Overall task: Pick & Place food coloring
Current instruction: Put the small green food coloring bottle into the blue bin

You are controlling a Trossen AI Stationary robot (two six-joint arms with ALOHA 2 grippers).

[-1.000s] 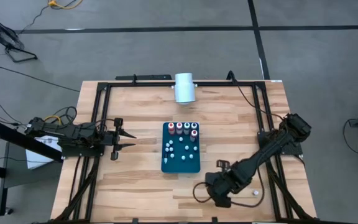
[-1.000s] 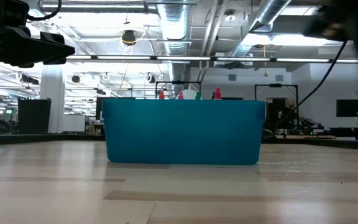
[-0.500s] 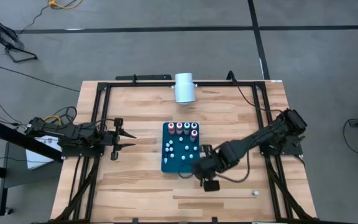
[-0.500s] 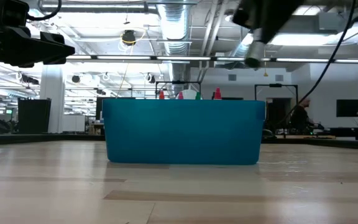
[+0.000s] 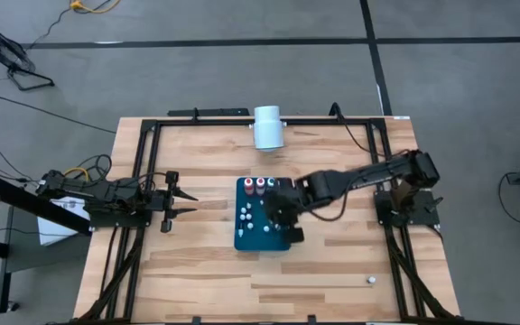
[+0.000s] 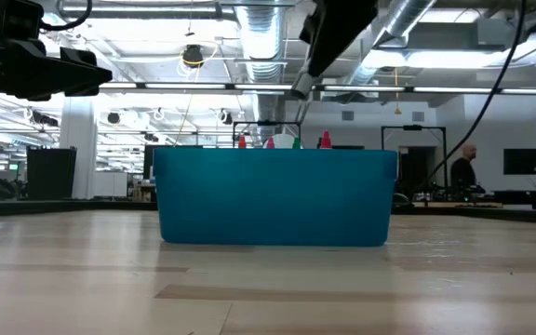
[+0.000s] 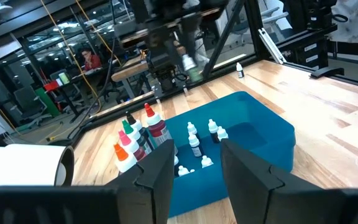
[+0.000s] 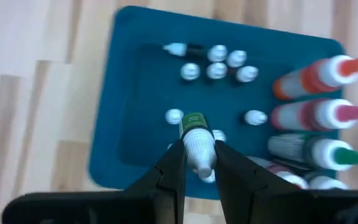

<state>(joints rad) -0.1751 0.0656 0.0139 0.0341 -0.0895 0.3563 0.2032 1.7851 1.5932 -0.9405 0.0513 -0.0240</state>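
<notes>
The wooden table (image 5: 197,271) carries a teal tray (image 5: 242,239) at its centre, with a large white cylinder (image 5: 267,126) lying at twelve o'clock from it near the far edge. The right arm reaches in from three o'clock, and the right gripper (image 8: 197,163) hangs over the tray, its fingers pinched on a small green-labelled bottle (image 8: 195,140) with a whitish cap. The left gripper (image 5: 186,203) waits at nine o'clock from the tray, well apart, fingers partly spread and holding nothing. The food coloring (image 8: 219,62) stands inside the tray (taller coloured bottles along its twelve o'clock side). One tiny whitish bottle (image 5: 371,280) lies alone at five o'clock.
</notes>
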